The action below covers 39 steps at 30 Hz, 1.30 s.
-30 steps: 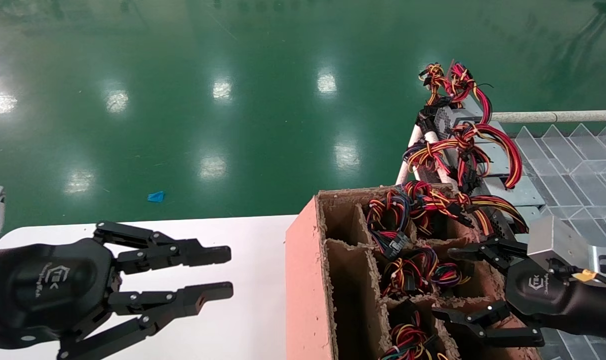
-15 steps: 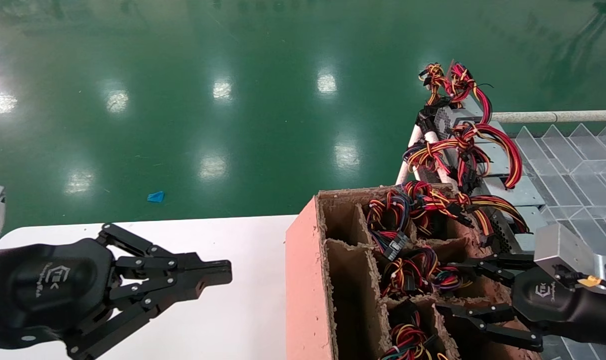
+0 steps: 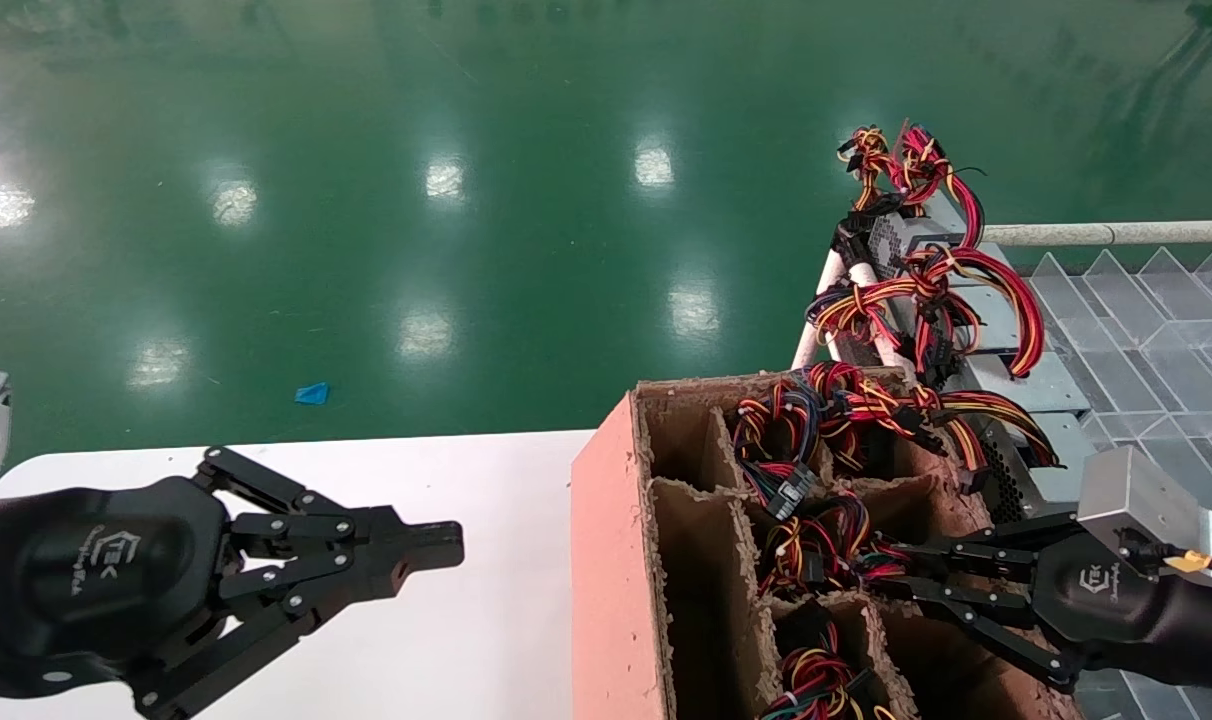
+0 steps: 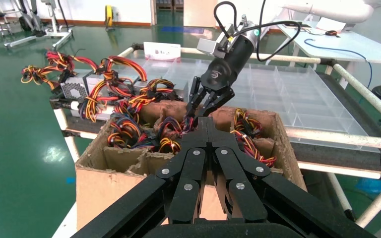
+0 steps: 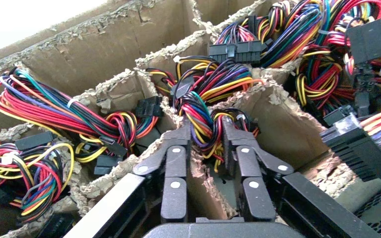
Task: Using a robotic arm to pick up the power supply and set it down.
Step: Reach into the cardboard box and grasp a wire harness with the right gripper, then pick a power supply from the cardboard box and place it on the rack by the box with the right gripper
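Right end effector (image 3: 891, 570): reaching into the middle compartment of the cardboard box (image 3: 606, 560) from the robot's right, its fingers (image 5: 178, 148) closing in on either side of a wire bundle (image 5: 203, 116) but not yet pinching it.
Left end effector (image 3: 436, 545): hanging over the white bench (image 3: 466, 640) to the left of the box, fingers (image 4: 206, 131) pressed together, gripping nothing.
Power supply about to be gripped: only its red, yellow, black and blue wires are showing above the torn dividers; its metal body is sitting hidden down in the compartment.
Cardboard box: standing at the right end of the bench, pinkish outer wall facing left, several cells holding coiled wires and black connectors (image 5: 238, 49).
Other power supplies (image 3: 906, 240): silver-grey boxes with trailing wires are lying just beyond the box on a rack (image 3: 1106, 234) of white tubes.
Clear divided tray (image 3: 1146, 320): sitting on that rack, to the right of the supplies.
Floor (image 3: 366, 200): glossy green, lying beyond the bench.
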Each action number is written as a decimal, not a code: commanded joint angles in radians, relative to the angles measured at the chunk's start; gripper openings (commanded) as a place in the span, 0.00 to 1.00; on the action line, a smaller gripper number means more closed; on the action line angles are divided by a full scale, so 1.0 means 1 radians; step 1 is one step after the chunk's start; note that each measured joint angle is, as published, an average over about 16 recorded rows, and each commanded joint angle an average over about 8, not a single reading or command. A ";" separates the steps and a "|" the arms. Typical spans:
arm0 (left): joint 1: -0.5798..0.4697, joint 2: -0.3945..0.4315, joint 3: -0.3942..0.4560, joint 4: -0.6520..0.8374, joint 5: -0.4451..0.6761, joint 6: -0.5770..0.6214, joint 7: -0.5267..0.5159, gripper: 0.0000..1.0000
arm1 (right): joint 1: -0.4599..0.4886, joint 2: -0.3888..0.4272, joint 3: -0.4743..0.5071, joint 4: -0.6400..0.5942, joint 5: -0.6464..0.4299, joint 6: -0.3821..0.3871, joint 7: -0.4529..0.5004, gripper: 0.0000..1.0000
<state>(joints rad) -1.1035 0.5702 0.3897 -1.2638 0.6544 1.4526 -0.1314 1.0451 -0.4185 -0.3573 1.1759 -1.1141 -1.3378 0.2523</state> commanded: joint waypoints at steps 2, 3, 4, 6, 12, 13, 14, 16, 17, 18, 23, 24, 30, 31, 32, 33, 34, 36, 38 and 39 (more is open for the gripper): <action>0.000 0.000 0.000 0.000 0.000 0.000 0.000 0.00 | -0.005 0.004 0.004 0.006 0.003 0.008 0.000 0.00; 0.000 0.000 0.000 0.000 0.000 0.000 0.000 0.00 | -0.004 0.006 0.005 0.010 0.004 0.009 0.002 0.00; 0.000 0.000 0.000 0.000 0.000 0.000 0.000 0.00 | -0.004 0.008 0.007 0.015 0.005 0.010 0.005 0.00; 0.000 0.000 0.000 0.000 0.000 0.000 0.000 0.00 | 0.000 0.015 0.011 0.029 0.009 0.012 0.010 0.00; 0.000 0.000 0.000 0.000 0.000 0.000 0.000 0.00 | 0.018 0.051 0.028 0.107 0.014 0.019 0.043 0.00; 0.000 0.000 0.000 0.000 0.000 0.000 0.000 0.00 | 0.023 0.059 0.032 0.121 0.014 0.021 0.050 0.00; 0.000 0.000 0.000 0.000 0.000 0.000 0.000 0.00 | 0.028 0.067 0.036 0.135 0.015 0.023 0.056 0.00; 0.000 0.000 0.000 0.000 0.000 0.000 0.000 0.00 | 0.039 0.081 0.046 0.156 0.018 0.026 0.064 0.00; 0.000 0.000 0.000 0.000 0.000 0.000 0.000 0.00 | 0.045 0.088 0.052 0.163 0.020 0.027 0.065 0.00; 0.000 0.000 0.000 0.000 0.000 0.000 0.000 0.00 | 0.051 0.095 0.057 0.168 0.024 0.027 0.065 0.00; 0.000 0.000 0.000 0.000 0.000 0.000 0.000 0.00 | 0.081 0.121 0.084 0.176 0.045 0.019 0.057 0.00; 0.000 0.000 0.000 0.000 0.000 0.000 0.000 0.00 | 0.087 0.125 0.088 0.177 0.048 0.016 0.056 0.00; 0.000 0.000 0.000 0.000 0.000 0.000 0.000 0.00 | 0.143 0.150 0.116 0.182 0.063 -0.006 0.050 0.00; 0.000 0.000 0.000 0.000 0.000 0.000 0.000 0.00 | 0.157 0.155 0.122 0.183 0.066 -0.011 0.048 0.00; 0.000 0.000 0.000 0.000 0.000 0.000 0.000 0.00 | 0.173 0.161 0.129 0.184 0.071 -0.017 0.047 0.00; 0.000 0.000 0.000 0.000 0.000 0.000 0.000 0.00 | 0.190 0.167 0.137 0.185 0.077 -0.024 0.046 0.00; 0.000 0.000 0.000 0.000 0.000 0.000 0.000 0.00 | 0.207 0.173 0.146 0.185 0.084 -0.032 0.045 0.00; 0.000 0.000 0.000 0.000 0.000 0.000 0.000 0.00 | 0.244 0.186 0.163 0.186 0.101 -0.048 0.046 0.00; 0.000 0.000 0.000 0.000 0.000 0.000 0.000 0.00 | 0.280 0.198 0.179 0.187 0.115 -0.064 0.048 0.00; 0.000 0.000 0.000 0.000 0.000 0.000 0.000 0.00 | 0.298 0.204 0.186 0.188 0.122 -0.072 0.049 0.00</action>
<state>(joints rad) -1.1035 0.5701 0.3899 -1.2638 0.6542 1.4526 -0.1313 1.3413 -0.2178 -0.1773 1.3631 -1.0005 -1.4093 0.3041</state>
